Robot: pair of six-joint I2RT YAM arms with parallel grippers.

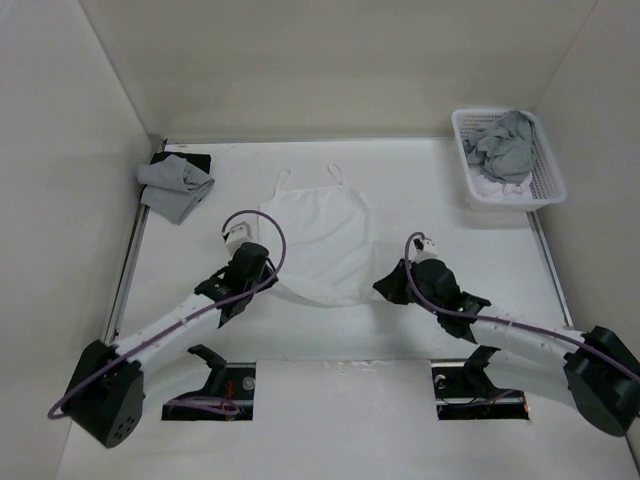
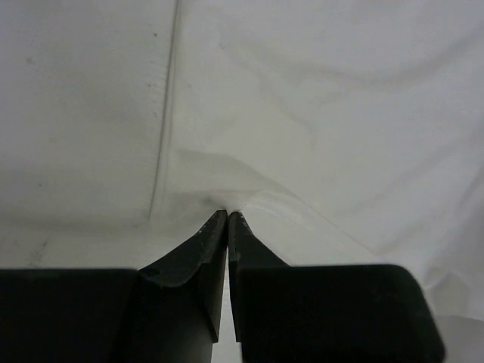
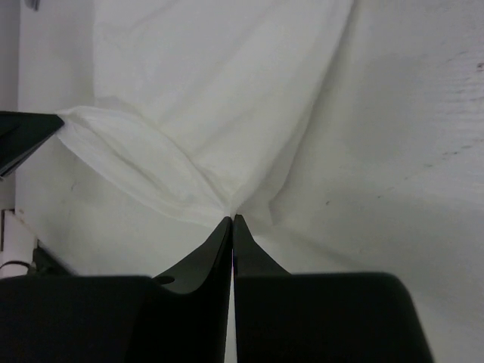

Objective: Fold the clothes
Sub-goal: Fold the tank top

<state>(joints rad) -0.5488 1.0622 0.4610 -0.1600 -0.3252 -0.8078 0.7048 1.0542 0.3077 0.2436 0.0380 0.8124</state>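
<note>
Both of my grippers are clamped on the near hem of a plain white thin-fabric camisole [image 1: 320, 240], which lies spread in the middle of the white table [image 1: 460, 250]. Its two thin cord straps [image 1: 283, 182] point toward the far wall.

My left gripper [image 1: 270, 277] has its black fingers pressed together on the hem's near-left corner. In the left wrist view the fingertips [image 2: 216, 221] meet with a small pucker of white cloth [image 2: 227, 178] caught between them. The side seam runs away from the pinch across the flat fabric.

My right gripper [image 1: 383, 285] is closed on the near-right corner. In the right wrist view the tips [image 3: 224, 227] touch, and the fabric [image 3: 227, 98] gathers into creases that fan out from the pinch. One fold stretches across to the dark tip of my other gripper at the left edge of that view.

The rest of the garment rests on the table; the pinched corners are lifted only slightly.

A crumpled grey cloth [image 1: 177, 186] sits near the far left corner, partly over a black pad [image 1: 194, 158]. A white plastic lattice basket [image 1: 550, 175] stands in the far right corner, well apart from the camisole, with a grey garment [image 1: 505, 145] heaped inside it.
</note>
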